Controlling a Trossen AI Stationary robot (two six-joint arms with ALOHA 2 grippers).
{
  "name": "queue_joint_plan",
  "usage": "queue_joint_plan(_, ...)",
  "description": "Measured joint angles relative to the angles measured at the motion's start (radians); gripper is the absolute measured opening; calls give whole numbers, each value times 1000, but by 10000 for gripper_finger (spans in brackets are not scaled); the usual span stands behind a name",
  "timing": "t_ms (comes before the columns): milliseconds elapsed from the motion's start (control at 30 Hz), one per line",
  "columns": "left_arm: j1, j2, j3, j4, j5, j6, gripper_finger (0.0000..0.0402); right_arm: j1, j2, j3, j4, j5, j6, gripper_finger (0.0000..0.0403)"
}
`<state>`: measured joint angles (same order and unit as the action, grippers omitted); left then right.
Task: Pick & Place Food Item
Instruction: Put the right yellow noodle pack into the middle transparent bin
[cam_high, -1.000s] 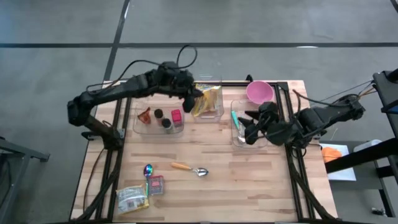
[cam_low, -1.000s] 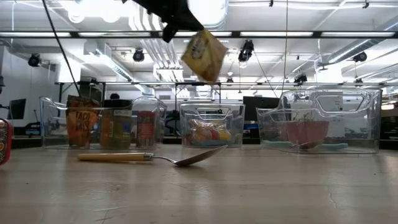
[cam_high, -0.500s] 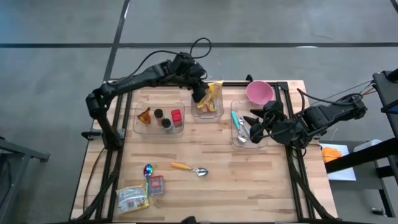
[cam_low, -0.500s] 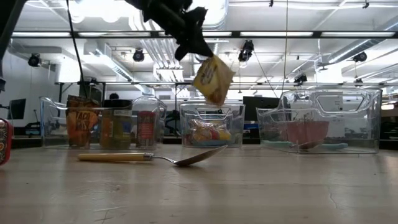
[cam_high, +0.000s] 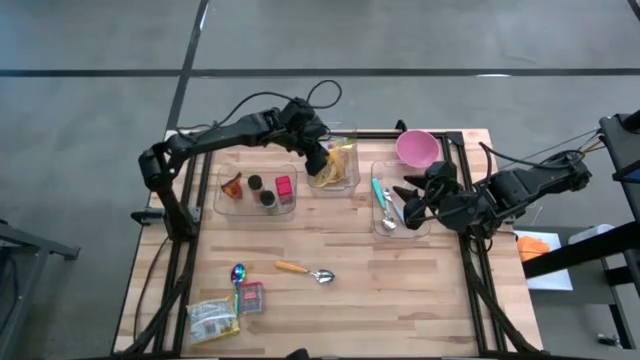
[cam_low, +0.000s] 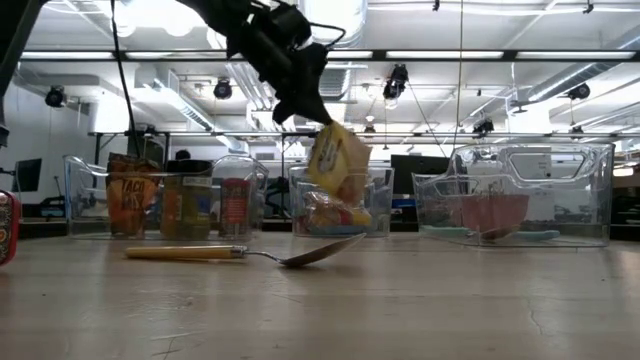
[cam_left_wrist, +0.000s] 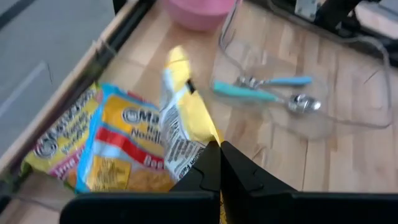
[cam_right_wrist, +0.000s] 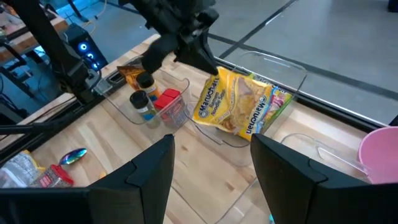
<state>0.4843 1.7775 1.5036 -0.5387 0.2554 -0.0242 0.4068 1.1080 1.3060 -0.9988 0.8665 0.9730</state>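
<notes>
A yellow noodle packet (cam_low: 338, 160) hangs from my left gripper (cam_low: 305, 110), which is shut on it over the middle clear bin (cam_high: 352, 183). The packet's lower end dips below the bin's rim. A second noodle packet (cam_left_wrist: 93, 143) lies flat in that bin. Whether the two packets touch, I cannot tell. My right gripper (cam_high: 400, 195) stands open above the right bin (cam_high: 425, 230), holding nothing. My left gripper pinches the packet's upper edge (cam_left_wrist: 198, 142) between its two fingers, slanting down from the table's far left. The packet hangs tilted below the fingers (cam_right_wrist: 208, 62), and its lower end (cam_low: 345, 195) is inside the middle bin.
The left bin (cam_high: 222, 205) holds spice jars and a taco packet. The right bin holds teal-handled utensils (cam_high: 380, 193), with a pink bowl (cam_high: 417, 148) behind it. A wooden-handled spoon (cam_high: 305, 271) lies mid-table. Small packets (cam_high: 215, 318) and a shiny spoon (cam_high: 238, 272) lie front left.
My left gripper has sunk toward the middle bin, moving a little toward the table's right edge, still shut on the packet. The packet has come down from well above the bins until its lower end is below the middle bin's rim.
</notes>
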Motion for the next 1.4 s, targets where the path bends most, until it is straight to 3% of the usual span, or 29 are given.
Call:
queue_joint_plan(700, 1, -2, -183, 95, -103, -9, 0, 0, 6, -2, 10, -2, 22, 208)
queue_joint_plan(1400, 0, -2, -201, 91, -106, -8, 0, 0, 6, -1, 10, 0, 22, 208)
